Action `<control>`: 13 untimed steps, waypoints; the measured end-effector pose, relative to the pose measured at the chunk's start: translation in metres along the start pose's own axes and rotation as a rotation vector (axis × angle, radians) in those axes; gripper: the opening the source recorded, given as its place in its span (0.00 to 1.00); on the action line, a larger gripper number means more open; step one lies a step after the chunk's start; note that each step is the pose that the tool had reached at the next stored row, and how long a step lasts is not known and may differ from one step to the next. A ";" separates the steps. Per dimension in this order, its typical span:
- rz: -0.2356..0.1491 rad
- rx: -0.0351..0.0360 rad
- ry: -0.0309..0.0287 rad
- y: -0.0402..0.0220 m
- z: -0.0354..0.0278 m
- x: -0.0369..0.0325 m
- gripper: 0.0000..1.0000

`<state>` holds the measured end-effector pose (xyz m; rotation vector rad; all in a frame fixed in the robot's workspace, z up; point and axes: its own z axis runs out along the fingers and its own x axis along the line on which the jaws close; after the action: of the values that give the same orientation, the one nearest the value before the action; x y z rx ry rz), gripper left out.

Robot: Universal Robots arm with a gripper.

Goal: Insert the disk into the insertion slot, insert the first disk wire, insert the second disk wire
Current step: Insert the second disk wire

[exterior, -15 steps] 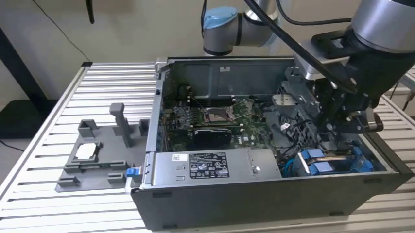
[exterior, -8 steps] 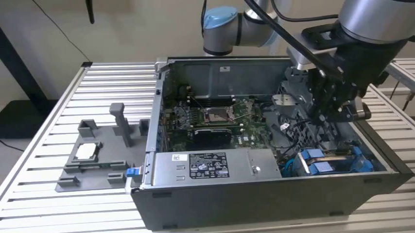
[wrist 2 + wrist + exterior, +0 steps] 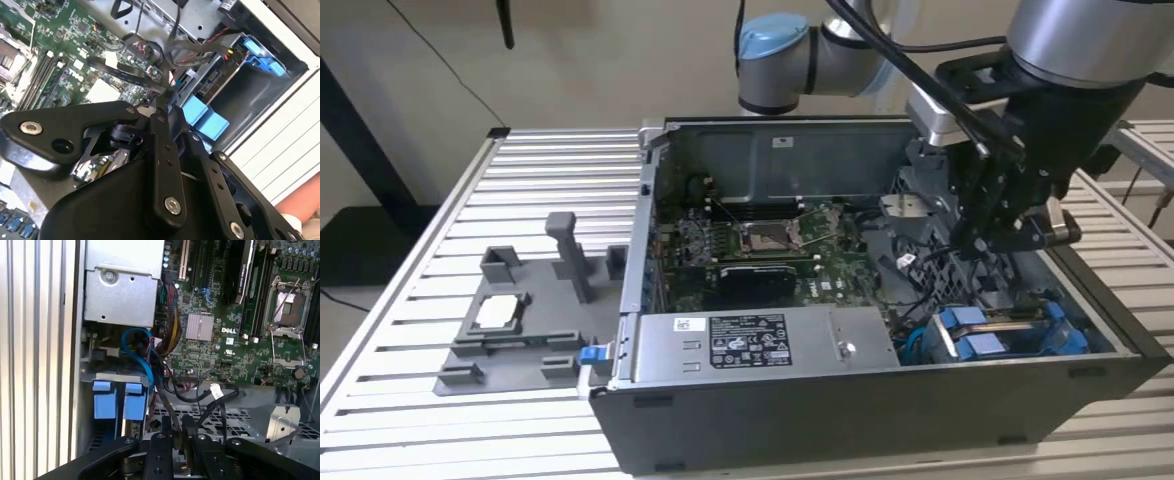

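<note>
The exterior view looks down at an angle from in front of the open computer case point(image 3: 854, 300), taking in the whole case, the slatted worktop point(image 3: 414, 330) and the arm above. Both wrist views sit close behind the end effector point(image 3: 177, 437), looking past its black linkage into the case interior. All three views share the motherboard point(image 3: 235, 340) and the blue drive fittings point(image 3: 200, 112).

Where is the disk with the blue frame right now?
The disk sits inside the computer case, in the insertion slot at its front corner on the exterior view's right, beside the power supply box and below the pincer.
</note>
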<state>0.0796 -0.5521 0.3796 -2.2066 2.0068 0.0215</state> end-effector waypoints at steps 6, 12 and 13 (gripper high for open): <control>-0.011 -0.0036 0.0224 -0.0005 0.0013 -0.0054 0.24; -0.027 -0.0109 0.0738 -0.0004 0.0037 -0.0054 0.24; -0.031 -0.0119 0.0799 -0.0004 0.0042 -0.0064 0.24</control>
<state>0.0798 -0.5452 0.3762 -2.2797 2.0180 -0.0594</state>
